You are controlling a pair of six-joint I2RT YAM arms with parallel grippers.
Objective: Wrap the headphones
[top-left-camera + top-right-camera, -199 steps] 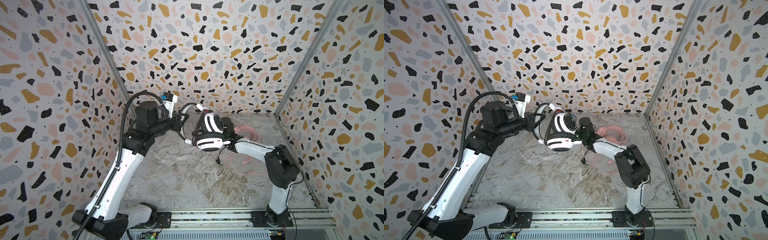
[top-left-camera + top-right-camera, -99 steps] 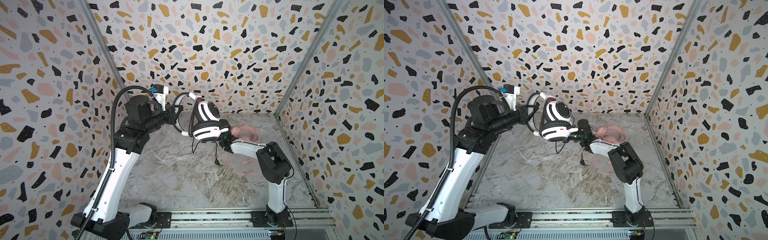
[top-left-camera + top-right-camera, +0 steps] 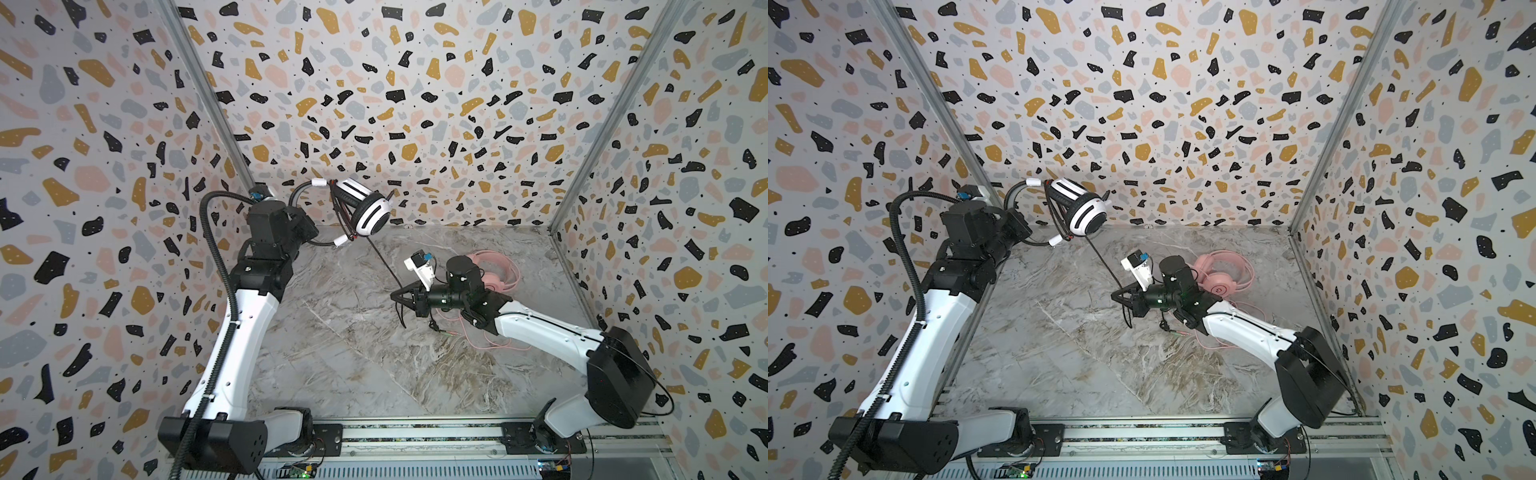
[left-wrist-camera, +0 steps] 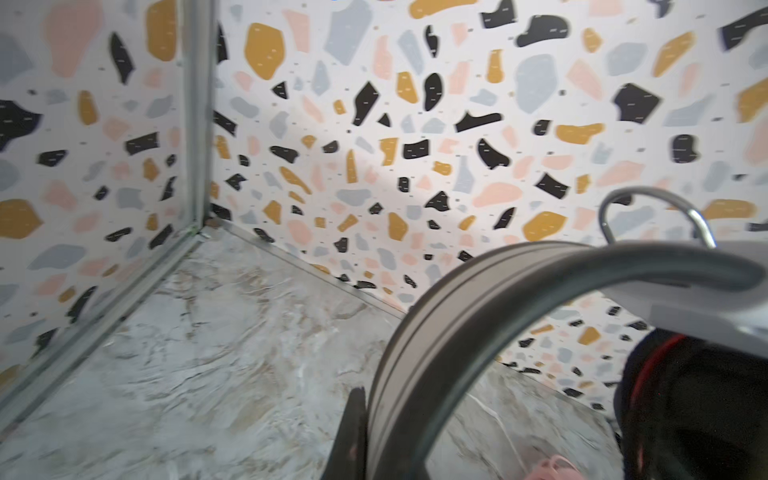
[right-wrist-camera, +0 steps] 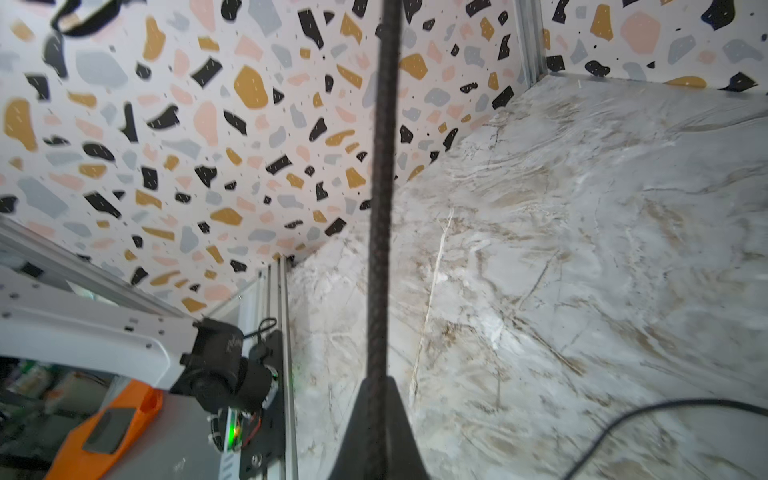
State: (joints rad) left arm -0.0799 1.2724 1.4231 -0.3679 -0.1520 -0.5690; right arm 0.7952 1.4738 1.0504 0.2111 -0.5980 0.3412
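Note:
The white-and-black headphones [image 3: 370,212] [image 3: 1086,212] hang in the air near the back wall. My left gripper [image 3: 311,233] [image 3: 1022,231] is shut on their dark headband [image 4: 457,332], with one finger [image 4: 353,428] pressed against it. Their thin black cable [image 3: 380,264] [image 3: 1104,266] [image 5: 380,208] runs taut down to my right gripper [image 3: 395,294] [image 3: 1115,296] [image 5: 378,415], which is shut on it above the floor. The cable's loose end and plug [image 3: 440,330] trail on the floor below. The pink headphones [image 3: 498,270] [image 3: 1225,274] lie on the floor behind the right arm.
The pink cable [image 3: 490,345] [image 3: 1221,345] lies in loose loops on the marble floor under the right forearm. Terrazzo walls [image 3: 415,104] close in the back and both sides. A metal rail [image 3: 415,436] runs along the front edge.
My left arm has moved the white-and-black headphones back toward the wall. My right gripper has shut on the black cable and drawn back toward the front, pulling it taut.

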